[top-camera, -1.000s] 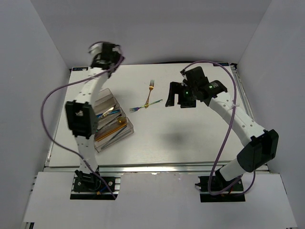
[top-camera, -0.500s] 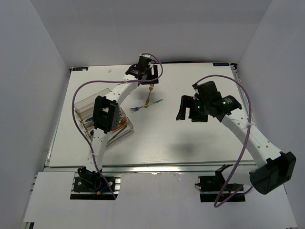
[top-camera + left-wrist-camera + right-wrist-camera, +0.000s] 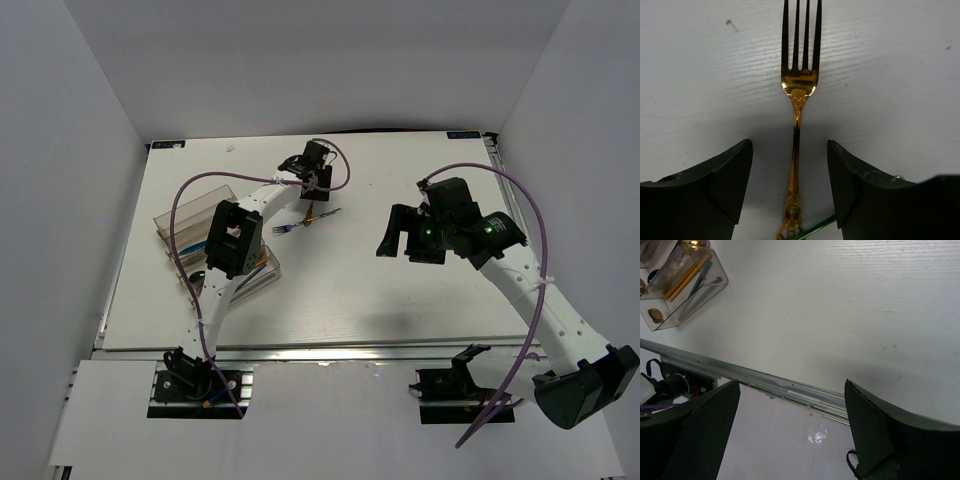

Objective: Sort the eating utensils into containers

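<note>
The sorting looks mostly done. The clear organiser tray [image 3: 183, 208] near the left edge of the bench [image 3: 400, 310] already holds a batch of utensils, and only two pieces show loose on the surface: a gold fork [image 3: 798, 87] and an iridescent fork [image 3: 287, 229], lying crossed towards the middle of the far edge. The left end effector [image 3: 789, 170] is down over the gold fork with its jaws wide apart. One finger stands on each side of the handle and neither touches it, so I judge the grasp is lined up but not yet made. The right end effector [image 3: 400, 236] hangs spread and empty over the right half. The left wrist view shows that straddle, the tines pointing away and a green sliver crossing at the handle's end — probably the other fork. From above, the wrist covers all of that but the crossing. The right wrist view gives the tray's end, with orange-gold pieces and a bluish one side by side in one compartment, where the overhead view has the left arm [image 3: 232, 240] across much of the tray. How many pieces are stowed I cannot tell. Only the overhead view shows the iridescent fork whole — and both arms at once.
</note>
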Robot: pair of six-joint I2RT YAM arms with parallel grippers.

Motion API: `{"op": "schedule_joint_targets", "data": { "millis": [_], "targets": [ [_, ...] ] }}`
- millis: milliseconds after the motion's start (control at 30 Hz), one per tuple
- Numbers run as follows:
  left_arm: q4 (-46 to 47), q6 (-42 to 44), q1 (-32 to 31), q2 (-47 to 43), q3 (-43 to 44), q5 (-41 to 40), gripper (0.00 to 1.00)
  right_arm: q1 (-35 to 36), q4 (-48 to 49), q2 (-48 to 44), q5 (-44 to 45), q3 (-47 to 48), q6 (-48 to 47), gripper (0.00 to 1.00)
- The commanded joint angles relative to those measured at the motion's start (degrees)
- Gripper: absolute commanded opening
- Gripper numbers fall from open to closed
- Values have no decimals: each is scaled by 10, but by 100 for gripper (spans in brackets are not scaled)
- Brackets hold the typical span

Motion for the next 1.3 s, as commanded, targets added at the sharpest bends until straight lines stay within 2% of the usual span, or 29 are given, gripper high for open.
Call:
{"op": "schedule_joint_targets", "data": {
  "millis": [0, 167, 233, 267, 300, 367, 400, 533, 667, 767, 1033, 1267],
  "targets": [
    [7, -9, 3, -9, -23, 8, 69, -1, -17, -2, 10, 25, 11, 89],
    [13, -39, 22, 0, -36, 57, 57, -1, -20, -6, 14, 35, 18, 89],
    [16, -49, 29, 4, -45, 89, 38, -1, -25, -6, 15, 40, 19, 89],
    [16, -51, 29, 6, -47, 92, 32, -1, -26, -7, 19, 42, 19, 89],
    [11, -51, 29, 7, -48, 93, 19, -1, -29, -9, 20, 44, 21, 89],
    [7, -50, 29, 7, -53, 97, 11, -1, -31, -10, 24, 48, 23, 89],
    [3, -47, 29, 7, -54, 99, 1, -1, -31, -11, 23, 48, 25, 89],
    [-10, -41, 34, -4, -44, 102, 0, -1, -30, -11, 20, 50, 31, 89],
    [-22, -68, 52, -16, 22, 73, 0, -1, -20, -14, 18, 43, 32, 89],
    [-7, -97, 63, -48, 34, 18, 0, -1, -13, -16, 12, 36, 35, 89],
    [71, -140, 72, -116, -16, -151, 0, -1, 14, -16, -9, 11, 46, 89],
    [71, -175, 79, -141, -19, -222, 0, -1, 19, -10, -8, 15, 45, 89]
  ]
}}
